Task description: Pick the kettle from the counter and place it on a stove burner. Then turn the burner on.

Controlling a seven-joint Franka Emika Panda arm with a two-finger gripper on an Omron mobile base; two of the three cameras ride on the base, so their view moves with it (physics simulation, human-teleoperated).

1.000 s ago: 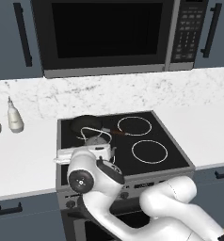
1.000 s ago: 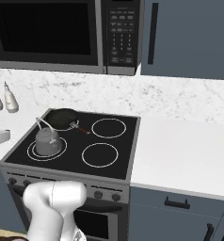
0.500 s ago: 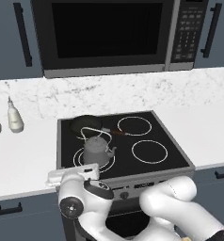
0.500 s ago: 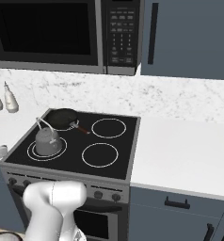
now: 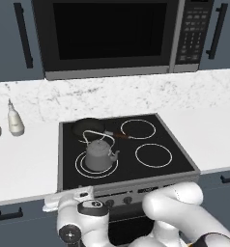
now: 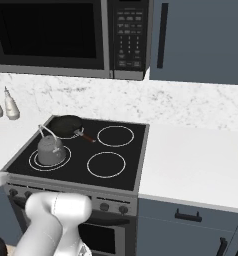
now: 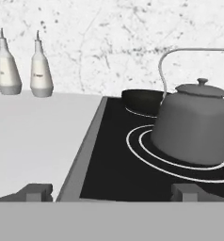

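The grey kettle [image 5: 98, 155] [image 6: 51, 149] [image 7: 196, 127] stands upright on the front-left stove burner [image 5: 79, 165] [image 6: 33, 161] [image 7: 137, 141], the one with two white rings. Nothing holds it. My gripper [image 7: 113, 193] is open, its two fingertips spread wide and empty. It sits low at the stove's front-left edge and looks across the cooktop at the kettle. In the left base view my hand [image 5: 68, 198] hangs just in front of the stove's front-left corner. The white marble counter [image 5: 20, 159] [image 6: 191, 160] [image 7: 34, 136] lies on both sides of the stove.
A black frying pan [image 5: 88, 126] [image 6: 66, 124] [image 7: 142, 100] sits on the back-left ring behind the kettle. Two pale shakers [image 5: 14, 120] [image 6: 11, 105] [image 7: 41, 70] stand on the left counter by the wall. Stove knobs [image 5: 128, 198] [image 6: 105, 206] line the front panel. A microwave [image 5: 112, 38] hangs above.
My arm has dropped from in front of the kettle to just in front of the stove's front-left corner, with the gripper staying open. The kettle has stayed put on its burner.
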